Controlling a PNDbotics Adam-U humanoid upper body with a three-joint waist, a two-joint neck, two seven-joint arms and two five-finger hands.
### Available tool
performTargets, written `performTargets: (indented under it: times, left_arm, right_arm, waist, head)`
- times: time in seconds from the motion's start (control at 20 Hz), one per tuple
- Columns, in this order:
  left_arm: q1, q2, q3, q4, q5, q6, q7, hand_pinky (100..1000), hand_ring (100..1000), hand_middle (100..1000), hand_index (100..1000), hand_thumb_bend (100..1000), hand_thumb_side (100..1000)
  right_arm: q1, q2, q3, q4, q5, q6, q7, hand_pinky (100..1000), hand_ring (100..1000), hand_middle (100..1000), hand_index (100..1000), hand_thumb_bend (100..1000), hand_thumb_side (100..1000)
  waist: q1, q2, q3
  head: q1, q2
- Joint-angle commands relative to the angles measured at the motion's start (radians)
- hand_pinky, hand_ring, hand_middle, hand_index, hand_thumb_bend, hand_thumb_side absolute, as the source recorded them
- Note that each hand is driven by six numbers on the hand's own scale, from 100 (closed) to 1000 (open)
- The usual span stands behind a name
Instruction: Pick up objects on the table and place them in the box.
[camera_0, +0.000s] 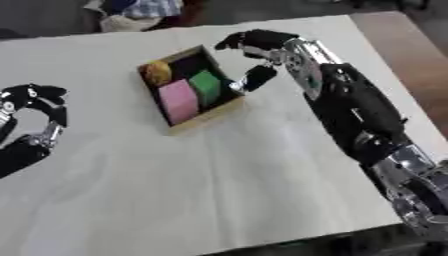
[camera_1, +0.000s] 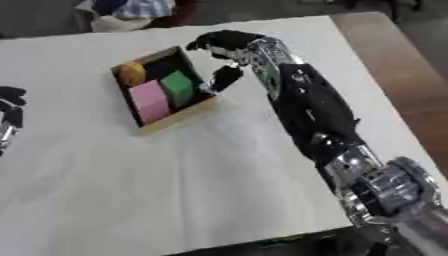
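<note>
Nearest the camera the worktop (camera_0: 219, 190) is just bare pale surface, so nothing I can spot is left loose on it to pick up. Off at the left edge the left hand (camera_0: 39, 100) sits idle with its fingers curled and nothing in them. Further back, the box (camera_0: 203, 118) lies askew on the worktop and already holds a pink block (camera_0: 179, 100), a green block (camera_0: 207, 85) and a yellow-orange rounded thing (camera_0: 157, 72) in its far corner. The blocks look light and stiff, maybe foam or wood, so I'd guess a pinch across the flat sides would do; the rounded thing might roll. The right hand (camera_0: 258, 45) hovers at the box's far right side, fingers bent, thumb down by the rim, and it seems empty. The box walls would get in the way of any reach inside. Beyond the worktop there's some bundled cloth (camera_0: 140, 12).
</note>
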Motion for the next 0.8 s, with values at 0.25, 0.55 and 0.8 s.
performTargets:
  times: [0.25,0.55,0.8]
  left_arm:
    - [0.006,0.003,0.024,-0.013,0.011,0.001,0.032,736,592,630,810,100,708]
    - [0.024,-0.032,0.036,-0.015,0.051,0.010,0.106,730,586,623,802,100,713]
    - [0.045,-0.092,0.045,-0.013,0.098,0.021,0.197,734,587,623,797,100,737]
  right_arm:
    - [0.075,-0.129,-0.017,-0.245,-0.259,0.038,-0.058,860,861,855,978,100,409]
    - [0.281,-0.166,-0.055,-0.494,-0.600,0.144,-0.160,834,815,815,976,100,525]
    - [0.451,-0.105,-0.087,-0.683,-0.765,0.226,-0.236,809,776,773,960,100,565]
  waist:
    - [-0.017,-0.031,-0.007]
    - [-0.020,-0.021,-0.009]
    - [-0.018,-0.009,-0.006]
  head:
    - [0.020,-0.002]
    - [0.044,-0.002]
    - [0.066,-0.002]
